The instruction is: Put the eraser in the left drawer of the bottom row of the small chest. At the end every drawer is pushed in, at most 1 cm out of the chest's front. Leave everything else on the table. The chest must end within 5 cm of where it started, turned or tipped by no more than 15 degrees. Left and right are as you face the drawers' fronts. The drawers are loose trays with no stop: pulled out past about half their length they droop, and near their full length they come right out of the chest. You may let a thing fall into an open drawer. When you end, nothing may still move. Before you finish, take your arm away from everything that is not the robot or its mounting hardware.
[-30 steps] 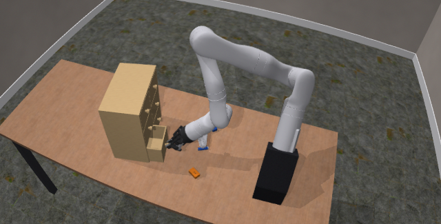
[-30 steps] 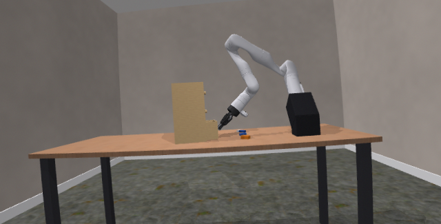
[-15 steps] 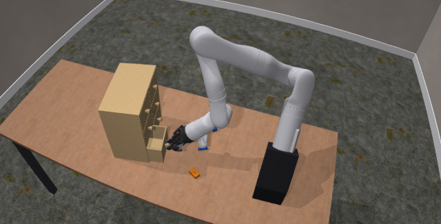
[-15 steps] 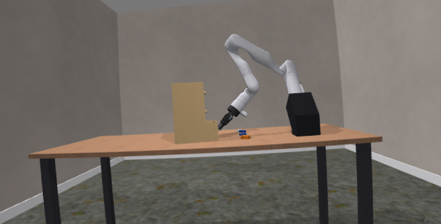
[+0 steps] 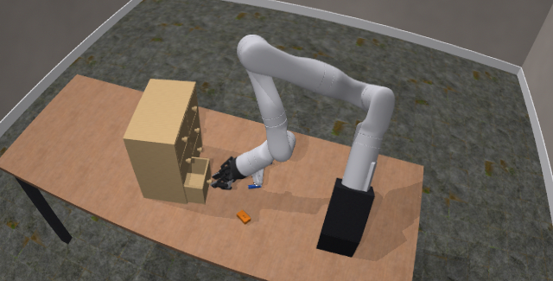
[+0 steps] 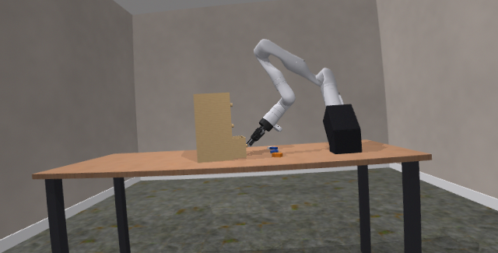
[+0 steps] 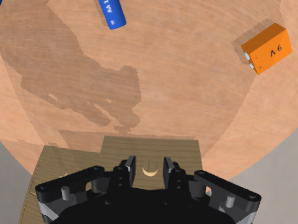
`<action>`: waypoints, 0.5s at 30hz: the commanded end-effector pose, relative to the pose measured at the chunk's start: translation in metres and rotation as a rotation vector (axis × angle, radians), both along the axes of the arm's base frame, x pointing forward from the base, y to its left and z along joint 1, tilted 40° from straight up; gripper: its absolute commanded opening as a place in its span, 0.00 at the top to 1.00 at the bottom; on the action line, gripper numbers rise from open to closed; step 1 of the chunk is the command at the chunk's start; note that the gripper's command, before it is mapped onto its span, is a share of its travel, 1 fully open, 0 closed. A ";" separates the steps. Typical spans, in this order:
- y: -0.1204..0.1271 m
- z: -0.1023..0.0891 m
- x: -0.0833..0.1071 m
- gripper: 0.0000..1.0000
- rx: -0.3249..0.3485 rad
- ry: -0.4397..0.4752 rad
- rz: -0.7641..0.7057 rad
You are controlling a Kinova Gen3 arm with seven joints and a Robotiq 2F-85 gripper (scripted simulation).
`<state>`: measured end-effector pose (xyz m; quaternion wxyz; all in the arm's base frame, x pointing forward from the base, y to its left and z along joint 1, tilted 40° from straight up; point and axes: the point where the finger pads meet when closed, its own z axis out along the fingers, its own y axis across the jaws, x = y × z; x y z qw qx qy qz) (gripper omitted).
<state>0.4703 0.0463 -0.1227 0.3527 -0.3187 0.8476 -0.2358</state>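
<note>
Now parted around the small knob of the pulled-out bottom-left wooden drawer, black two-finger gripper; orange 9V battery nearby on brown table

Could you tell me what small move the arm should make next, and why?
Probably back the gripper off the knob: the bottom-left drawer stands pulled out, the fingers are parted around the knob, and the orange 9V battery lies on the table.
</note>
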 end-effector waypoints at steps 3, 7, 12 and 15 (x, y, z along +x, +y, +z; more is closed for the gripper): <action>-0.012 0.003 -0.024 0.67 0.000 0.000 -0.010; -0.016 0.003 -0.035 0.67 -0.001 0.006 -0.011; -0.018 0.002 -0.038 0.67 -0.003 0.011 -0.015; -0.018 0.003 -0.039 0.67 -0.003 0.011 -0.015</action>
